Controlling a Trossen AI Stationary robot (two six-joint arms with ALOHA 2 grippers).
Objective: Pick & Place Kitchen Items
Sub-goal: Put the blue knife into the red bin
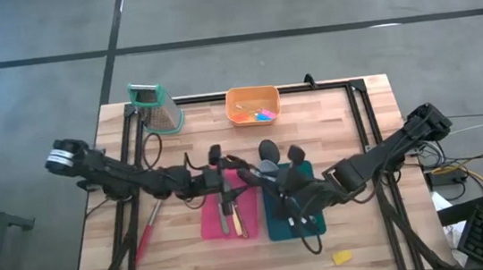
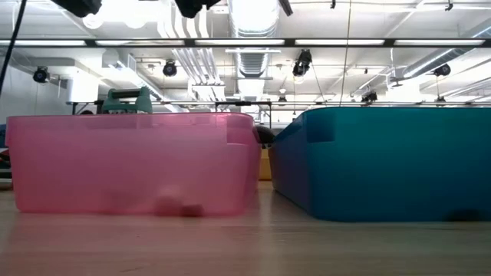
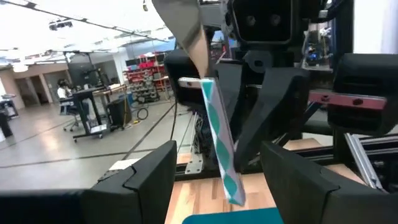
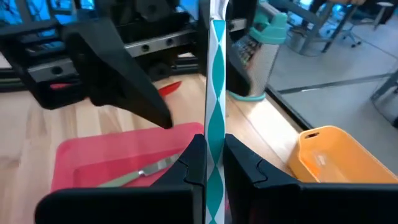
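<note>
The jaws of the right gripper (image 4: 211,163) are pinched on a broad-headed utensil with a teal-and-white patterned handle (image 4: 216,118), held upright above the middle of the worktop (image 1: 348,119). The left gripper (image 3: 214,171) faces it from just beside, jaws wide and holding nothing; its wrist view shows the same utensil hanging between the two arms (possibly a handover, though that is only a guess).

As for progress, a few slim utensils already lie in the pink bin (image 1: 229,215), and dark spoon heads show at the far end of the teal bin (image 1: 294,221). Still out appear to be a red-handled tool (image 1: 146,228) on the wood at the left, a small yellow piece (image 1: 342,257) near the front edge, and the bright bits in the orange bowl (image 1: 253,104) at the back.

Room is tight: both arms meet over the two bins, which sit just beside each other, with the box grater (image 1: 156,106) well apart at the back left.
</note>
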